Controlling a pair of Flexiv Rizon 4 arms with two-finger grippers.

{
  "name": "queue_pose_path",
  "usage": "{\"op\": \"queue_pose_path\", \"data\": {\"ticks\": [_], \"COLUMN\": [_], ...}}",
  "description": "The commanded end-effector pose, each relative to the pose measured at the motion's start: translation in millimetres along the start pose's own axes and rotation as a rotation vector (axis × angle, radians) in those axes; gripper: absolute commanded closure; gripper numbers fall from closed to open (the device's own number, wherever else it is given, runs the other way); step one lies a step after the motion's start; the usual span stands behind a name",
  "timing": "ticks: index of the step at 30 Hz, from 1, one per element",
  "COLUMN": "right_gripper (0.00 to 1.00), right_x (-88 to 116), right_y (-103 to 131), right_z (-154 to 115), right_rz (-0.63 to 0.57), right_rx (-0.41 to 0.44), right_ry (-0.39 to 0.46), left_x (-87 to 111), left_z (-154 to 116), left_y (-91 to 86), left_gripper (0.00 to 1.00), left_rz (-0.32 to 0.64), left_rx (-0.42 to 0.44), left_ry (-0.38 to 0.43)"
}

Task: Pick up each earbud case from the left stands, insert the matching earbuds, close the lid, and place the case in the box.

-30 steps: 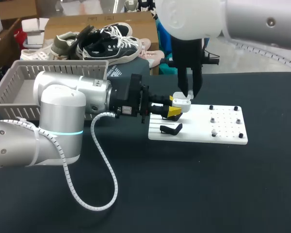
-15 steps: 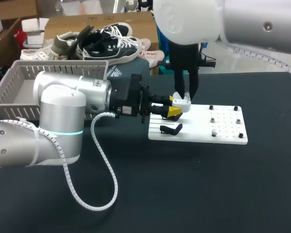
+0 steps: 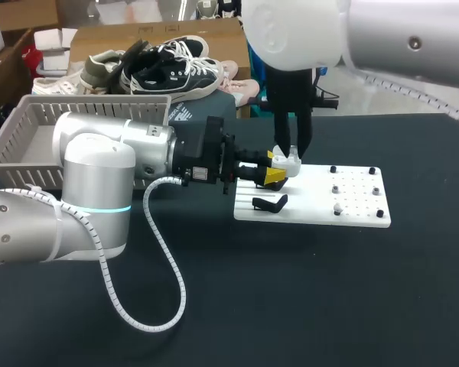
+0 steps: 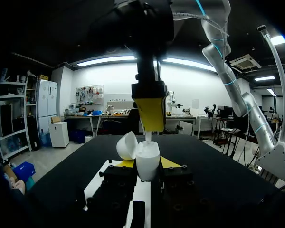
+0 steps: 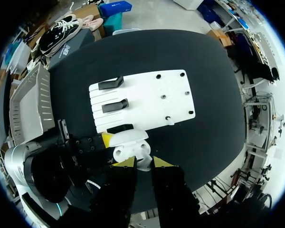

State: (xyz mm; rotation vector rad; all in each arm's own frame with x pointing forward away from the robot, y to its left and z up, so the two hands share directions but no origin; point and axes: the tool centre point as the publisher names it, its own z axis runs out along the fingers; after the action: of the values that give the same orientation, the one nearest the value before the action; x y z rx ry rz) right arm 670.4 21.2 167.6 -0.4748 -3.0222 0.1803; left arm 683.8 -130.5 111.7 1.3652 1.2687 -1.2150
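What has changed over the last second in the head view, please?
The right pincer, gripping an earbud, shifted slightly left and down toward the open earbud case. The left pincer kept holding that case over the white board. Nothing was let go.

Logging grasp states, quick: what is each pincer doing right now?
Left pincer: closed on the white open-lidded plastic earbud case.
Right pincer: closed on a small white earbud, at that case's opening.
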Motion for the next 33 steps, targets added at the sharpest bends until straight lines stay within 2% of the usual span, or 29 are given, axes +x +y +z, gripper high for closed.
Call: {"op": "queue_pose_path", "data": {"ticks": [1, 19, 32, 33], "right_gripper": [1.00, 1.00, 1.00, 0.95], "right_x": [-1.5, -7.4, -9.0, -9.0], "right_y": [0.6, 1.8, 3.4, 3.5], "right_z": [1.4, 6.9, 12.3, 12.4], "right_rz": [0.002, 0.012, 0.019, 0.019], "right_rx": [0.001, 0.001, 0.032, 0.034], "right_ry": [0.003, 0.006, 0.001, 0.001], "left_x": [0.2, 0.2, 0.2, 0.2], "left_z": [0.2, 0.2, 0.2, 0.2], "left_y": [0.9, 0.9, 0.9, 0.9], "left_gripper": [1.00, 1.00, 1.00, 1.00], "left_rz": [0.000, 0.000, 0.000, 0.000], "left_rx": [0.001, 0.001, 0.001, 0.001], "left_ry": [-0.001, -0.001, -0.001, -0.001]}}
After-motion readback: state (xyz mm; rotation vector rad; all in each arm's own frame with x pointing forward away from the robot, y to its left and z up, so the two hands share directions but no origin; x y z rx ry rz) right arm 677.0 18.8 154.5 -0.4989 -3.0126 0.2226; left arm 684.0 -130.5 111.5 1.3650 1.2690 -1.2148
